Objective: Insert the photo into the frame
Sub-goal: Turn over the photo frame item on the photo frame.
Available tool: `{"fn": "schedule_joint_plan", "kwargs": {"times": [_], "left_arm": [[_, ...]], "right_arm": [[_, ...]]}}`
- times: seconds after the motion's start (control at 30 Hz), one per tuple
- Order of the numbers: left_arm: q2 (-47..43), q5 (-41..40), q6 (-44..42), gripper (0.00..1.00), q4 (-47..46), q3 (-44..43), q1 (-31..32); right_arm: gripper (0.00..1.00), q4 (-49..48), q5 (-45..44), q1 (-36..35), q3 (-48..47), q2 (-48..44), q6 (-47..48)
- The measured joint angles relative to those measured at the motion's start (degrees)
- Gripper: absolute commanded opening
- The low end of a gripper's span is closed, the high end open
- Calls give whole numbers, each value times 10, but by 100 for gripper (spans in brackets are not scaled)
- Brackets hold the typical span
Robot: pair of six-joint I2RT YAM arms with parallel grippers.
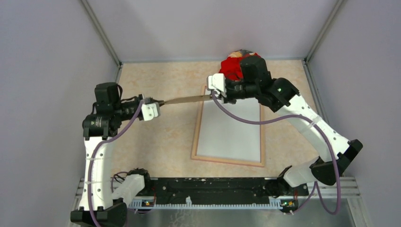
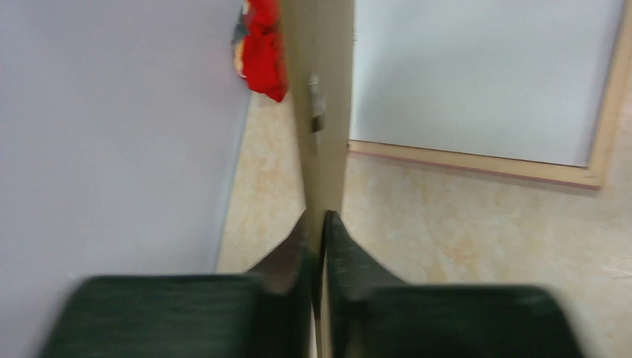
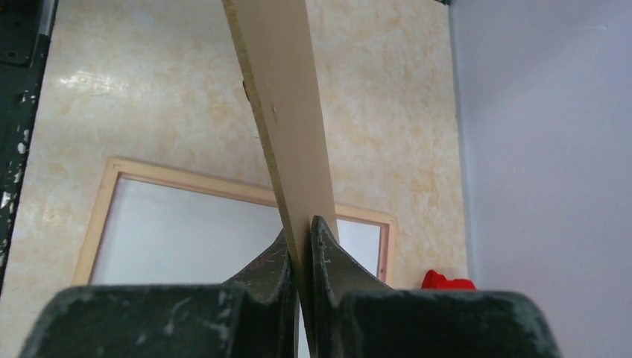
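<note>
The frame [image 1: 194, 137] lies flat mid-table, tan wood back up; it also shows in the left wrist view [image 2: 477, 165] and the right wrist view [image 3: 186, 179]. A plain pale grey-white panel [image 1: 229, 132] fills its opening. The photo's sea print is not in view. Both grippers hold a thin brown backing board [image 1: 184, 100] edge-on in the air, over the frame's far left corner. My left gripper [image 1: 160, 103] is shut on the board's left end [image 2: 328, 82]. My right gripper [image 1: 213, 96] is shut on its right end [image 3: 283, 112].
A red cloth heap [image 1: 231, 69] lies at the back wall behind the right wrist, also seen in the left wrist view [image 2: 264, 45]. Grey walls close the left, right and back. The arms' base rail [image 1: 213, 189] runs along the near edge.
</note>
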State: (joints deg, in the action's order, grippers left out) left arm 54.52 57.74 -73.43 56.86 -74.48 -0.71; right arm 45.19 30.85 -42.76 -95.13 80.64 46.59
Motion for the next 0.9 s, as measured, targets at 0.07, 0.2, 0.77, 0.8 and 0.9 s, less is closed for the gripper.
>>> {"fn": "schedule_joint_plan", "kwargs": {"times": [0.07, 0.2, 0.77, 0.8, 0.9], "left_arm": [[-1, -4, 17, 79, -26, 2, -1], [-28, 0, 77, 97, -174, 26, 2], [52, -78, 477, 99, -539, -5, 0], [64, -82, 498, 99, -543, -11, -2], [82, -88, 526, 99, -541, -19, -4]], "right_arm": [[0, -17, -4, -1, 4, 0, 0], [0, -68, -2, -7, 30, -3, -54], [0, -183, -138, 0, -110, 14, -301], [0, -181, -162, 9, -148, 24, -334], [0, -173, -192, 51, -192, 29, -415]]}}
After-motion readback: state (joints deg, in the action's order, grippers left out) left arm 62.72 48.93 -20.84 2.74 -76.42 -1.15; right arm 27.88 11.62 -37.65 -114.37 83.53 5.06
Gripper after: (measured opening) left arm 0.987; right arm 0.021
